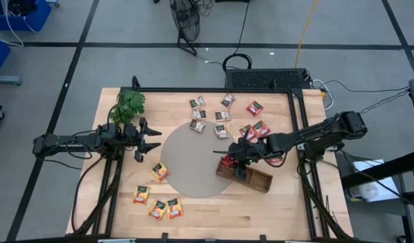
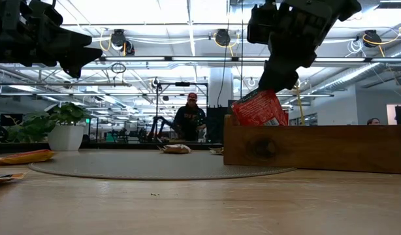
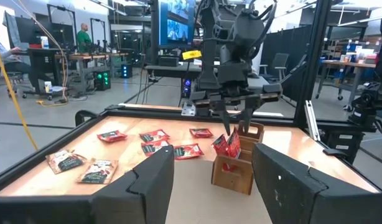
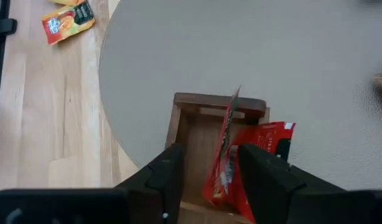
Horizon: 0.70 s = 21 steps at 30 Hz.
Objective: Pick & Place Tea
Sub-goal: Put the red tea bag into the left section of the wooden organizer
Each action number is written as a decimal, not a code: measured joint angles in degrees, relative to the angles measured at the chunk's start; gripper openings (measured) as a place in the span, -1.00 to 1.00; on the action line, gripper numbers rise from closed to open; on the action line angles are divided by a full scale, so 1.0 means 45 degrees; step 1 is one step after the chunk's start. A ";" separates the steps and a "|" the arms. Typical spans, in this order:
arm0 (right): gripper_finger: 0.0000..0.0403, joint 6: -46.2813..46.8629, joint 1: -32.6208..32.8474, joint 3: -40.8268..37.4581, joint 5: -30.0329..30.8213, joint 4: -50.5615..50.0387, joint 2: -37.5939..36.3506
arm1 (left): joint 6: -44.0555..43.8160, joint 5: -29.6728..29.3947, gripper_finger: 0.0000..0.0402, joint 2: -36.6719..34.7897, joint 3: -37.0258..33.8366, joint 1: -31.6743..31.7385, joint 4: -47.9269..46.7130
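I see right pincer narrow, pinching red sachet upright in tray end compartment. Left pincer wide, empty, hovering above worktop.

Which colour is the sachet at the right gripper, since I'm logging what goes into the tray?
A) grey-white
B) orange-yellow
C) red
C: the right gripper is over the wooden tray end compartment with a red sachet standing between its fingers.

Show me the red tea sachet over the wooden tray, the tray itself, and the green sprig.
red tea sachet (image 2: 258,108), low view, its printed face.
wooden tray (image 2: 331,149), low view, its side wall.
green sprig (image 1: 129,103), high view, its leaves.
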 joint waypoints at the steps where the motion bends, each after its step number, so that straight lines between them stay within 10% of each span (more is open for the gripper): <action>1: -0.40 -0.0067 -0.0002 0.0000 0.0002 0.0000 0.0000 | 0.0000 0.0000 0.07 -0.0005 0.0002 -0.0003 0.0004; 8: -0.93 -0.0970 -0.0002 0.0000 0.0051 0.0333 0.0000 | 0.0000 0.0000 0.07 -0.0005 0.0000 -0.0004 0.0003; 21: -0.96 -0.1339 0.1278 -0.0005 0.1801 0.1103 -0.0048 | 0.0003 0.0000 0.07 -0.0005 0.0003 -0.0003 0.0003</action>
